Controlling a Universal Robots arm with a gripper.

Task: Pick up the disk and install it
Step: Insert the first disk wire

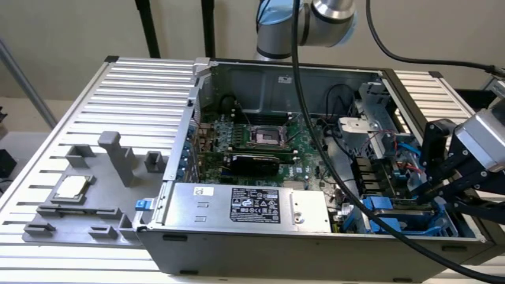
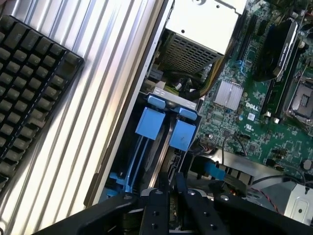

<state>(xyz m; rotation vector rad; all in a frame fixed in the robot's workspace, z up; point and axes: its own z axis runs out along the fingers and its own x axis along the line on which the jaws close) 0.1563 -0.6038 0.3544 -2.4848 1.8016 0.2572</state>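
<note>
The disk (image 2: pixel 164 147) stood on edge in the blue drive bay (image 1: pixel 398 216) at the front corner of the open computer case (image 1: pixel 316 248), its long axis running down into the bay. The hand (image 2: pixel 168 183) was clenched narrowly on the disk's upper edge.

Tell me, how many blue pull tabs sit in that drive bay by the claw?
2: blue tab and its neighbour, side by side inside the computer case; others may be hidden.
</note>
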